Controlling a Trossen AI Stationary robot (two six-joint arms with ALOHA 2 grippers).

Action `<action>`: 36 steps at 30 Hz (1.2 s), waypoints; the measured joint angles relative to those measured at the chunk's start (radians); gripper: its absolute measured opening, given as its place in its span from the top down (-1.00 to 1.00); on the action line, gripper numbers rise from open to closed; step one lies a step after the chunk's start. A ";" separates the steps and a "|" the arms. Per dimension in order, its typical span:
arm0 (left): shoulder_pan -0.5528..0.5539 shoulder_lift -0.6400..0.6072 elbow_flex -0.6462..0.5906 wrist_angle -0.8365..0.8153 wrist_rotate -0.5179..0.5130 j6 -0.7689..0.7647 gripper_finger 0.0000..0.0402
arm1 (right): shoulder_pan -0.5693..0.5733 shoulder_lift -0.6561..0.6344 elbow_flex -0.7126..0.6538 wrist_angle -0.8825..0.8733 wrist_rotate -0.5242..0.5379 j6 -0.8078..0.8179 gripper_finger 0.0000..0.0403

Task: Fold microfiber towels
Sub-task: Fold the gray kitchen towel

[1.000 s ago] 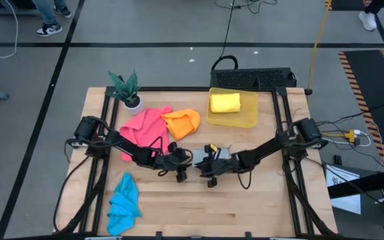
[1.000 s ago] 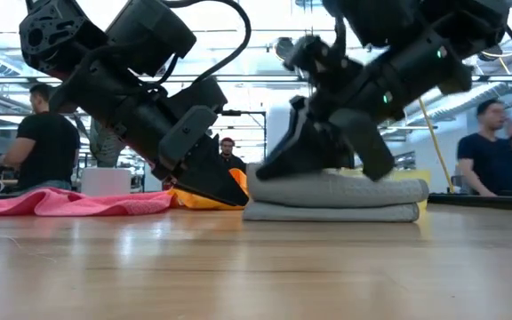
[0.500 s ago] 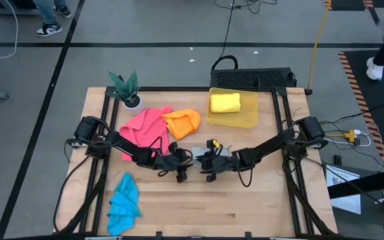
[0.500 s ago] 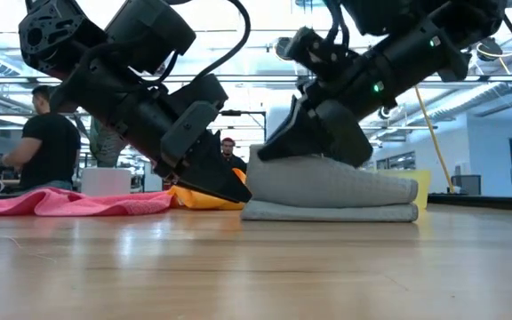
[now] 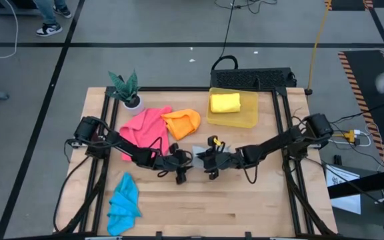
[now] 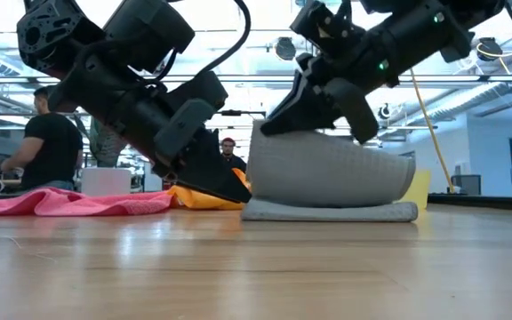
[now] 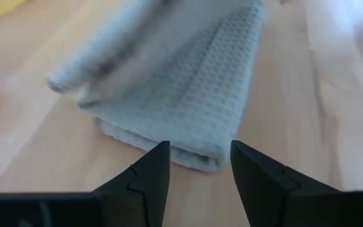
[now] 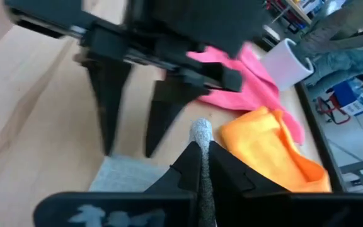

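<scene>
A folded grey towel (image 6: pixel 327 173) lies at the table's middle, its lower layer (image 6: pixel 327 211) flat on the wood. My right gripper (image 6: pixel 269 124) is shut on the upper layer at its left end and holds it raised in an arch. My left gripper (image 7: pixel 200 157) is open and low beside that same end, a fingertip on either side of the towel's near edge (image 7: pixel 197 161). The pink towel (image 5: pixel 144 127) and orange towel (image 5: pixel 183 123) lie at the far left. The blue towel (image 5: pixel 123 203) lies crumpled at the near left. The yellow towel (image 5: pixel 225 103) rests folded in the bin. My right gripper pinches the edge of the grey towel's upper layer (image 8: pixel 200 131) between its two shut fingers, which slant down from the table's right. That layer is lifted and bows upward, while the lower layer stays on the table. My left gripper: I cannot tell whether its fingertips touch the towel.
A translucent yellow bin (image 5: pixel 249 119) stands at the far right, a small potted plant (image 5: pixel 127 90) at the far left corner. People sit and stand in the room beyond the table. Bare wood lies along the near edge to the right of the blue towel.
My right gripper has risen and gone a little toward the table's far side, still shut on the grey towel's upper layer. That layer has lifted from flat into a tall arch, while the lower layer has stayed on the table.
</scene>
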 joint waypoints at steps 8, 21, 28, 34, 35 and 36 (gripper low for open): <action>-0.002 0.000 0.000 0.048 0.030 0.035 0.16 | -0.058 -0.022 0.000 -0.061 -0.003 -0.118 0.96; 0.009 0.087 0.001 0.133 0.012 0.049 0.16 | -0.115 -0.022 0.000 -0.074 -0.003 -0.505 0.96; 0.002 0.125 0.004 0.161 0.046 0.016 0.16 | -0.109 -0.022 -0.015 -0.106 -0.266 -0.328 0.96; -0.016 0.115 0.003 0.158 0.096 0.018 0.16 | -0.106 -0.022 -0.106 -0.037 -0.372 -0.217 0.96; -0.018 0.113 0.003 0.159 0.112 0.018 0.16 | -0.106 -0.022 -0.122 -0.008 -0.380 -0.202 0.96; -0.021 0.110 0.002 0.158 0.127 0.018 0.16 | -0.106 -0.022 -0.138 0.024 -0.398 -0.189 0.96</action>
